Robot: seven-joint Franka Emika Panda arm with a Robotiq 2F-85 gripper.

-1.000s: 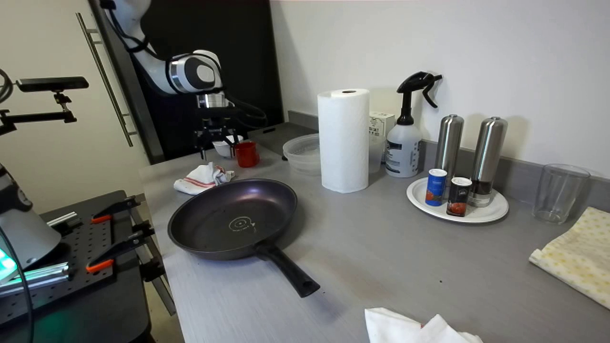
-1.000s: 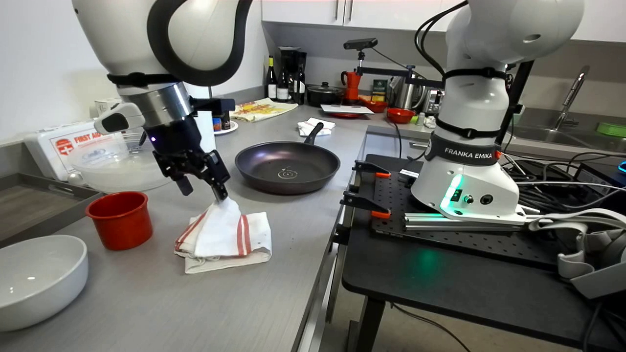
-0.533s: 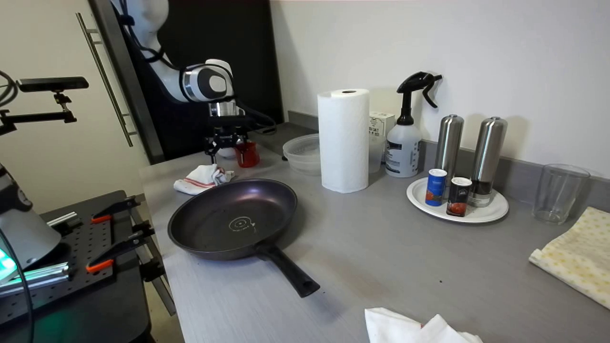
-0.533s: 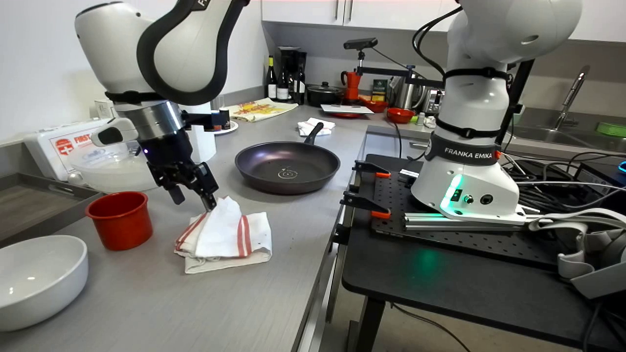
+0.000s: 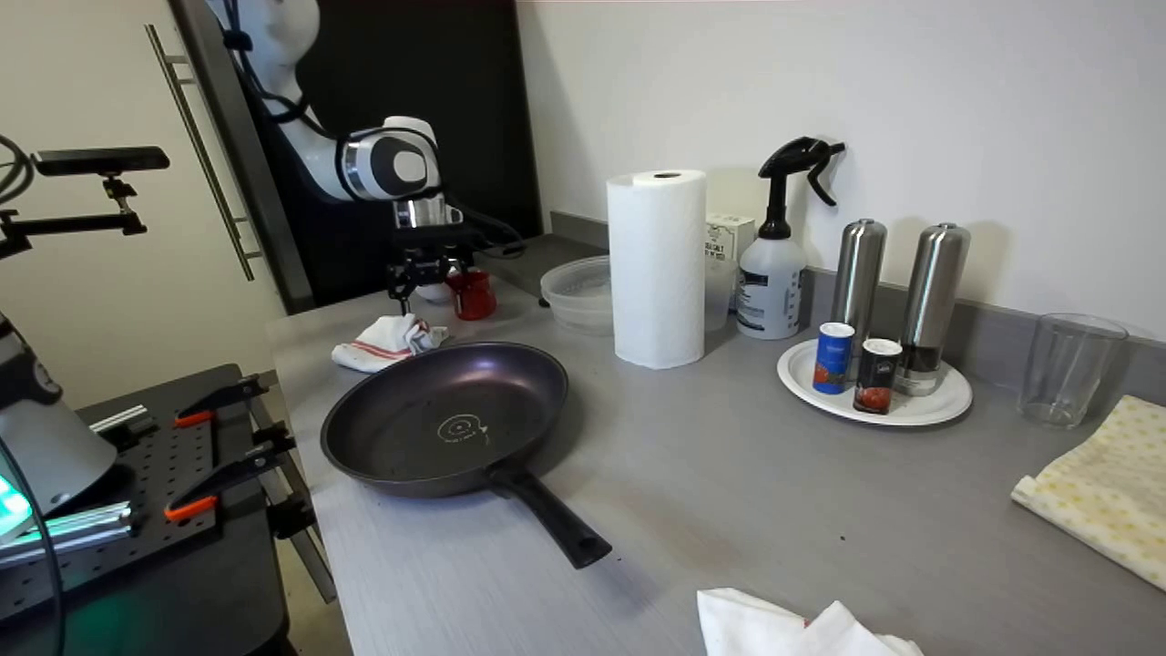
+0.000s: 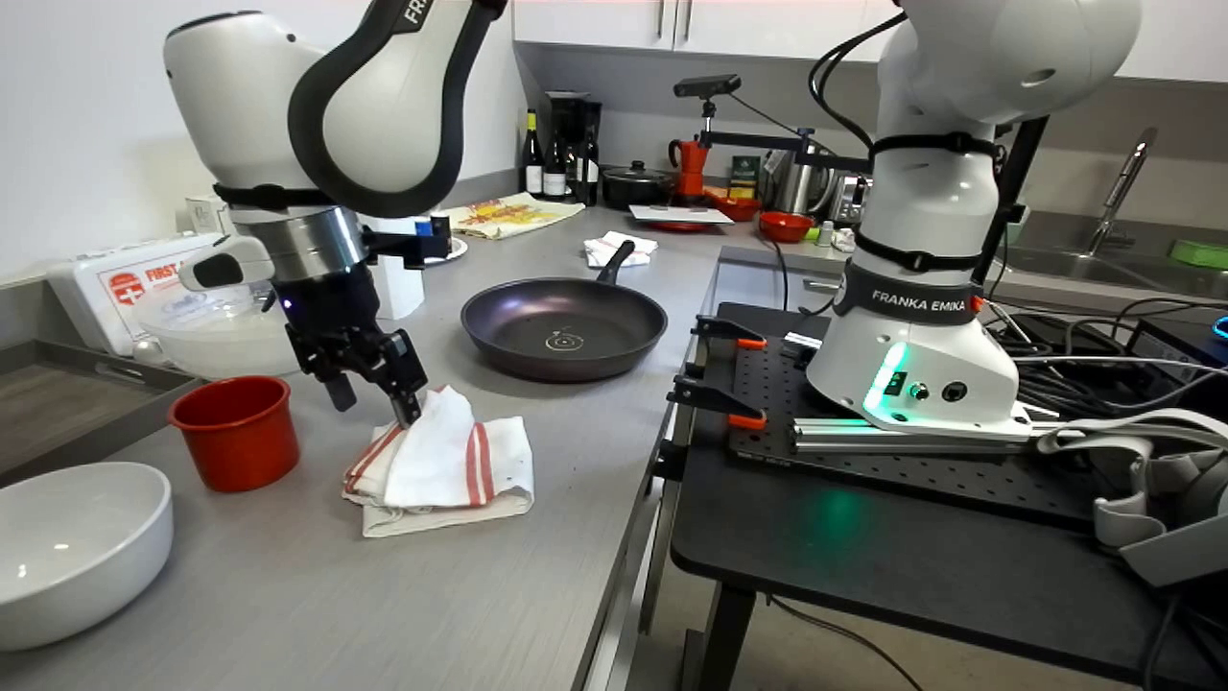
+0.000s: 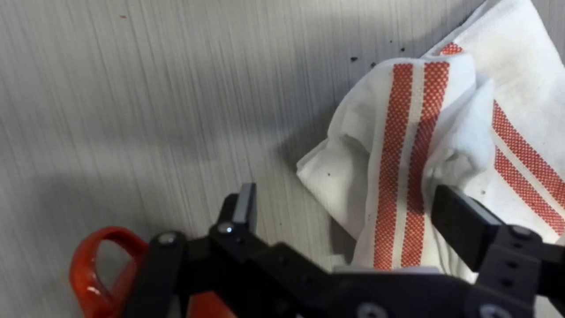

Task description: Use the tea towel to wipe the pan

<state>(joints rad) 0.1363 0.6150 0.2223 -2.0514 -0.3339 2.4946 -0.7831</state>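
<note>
Wrist view: gripper (image 7: pixel 346 198) sits low over the counter (image 7: pixel 198 88), jaws spread wide, nothing gripped. One finger (image 7: pixel 463 225) is right at the towel (image 7: pixel 419 145), the opposite one is off it, over counter. A bunched bit of towel lies in the gap between them.
Towel: white with red stripes, folded and rumpled on the counter right under the gripper, one fold poking up. In an exterior view a fingertip (image 6: pixel 408 411) looks like it's touching that fold, but it might just be in front, hard to say.
Pan (image 6: pixel 564 331): near the gripper, flat on the counter, handle pointing away from it. Both exterior views show no cloth inside. Dirty or not? Beats me, all I can make out is a pale round mark in the middle.
Red cup (image 6: pixel 235 437): just beside the gripper, on the side of the finger that's off the towel. Wouldn't want to bump it, tbh.
Other cloth (image 5: pixel 774 629): also white, well apart from the gripper, past the pan's handle.
Wiping: no sign of any. I'd call this lining up for the grab, so barely started.
Left to do: close on a fold, lift it, carry it over to the pan, then actually wipe.
</note>
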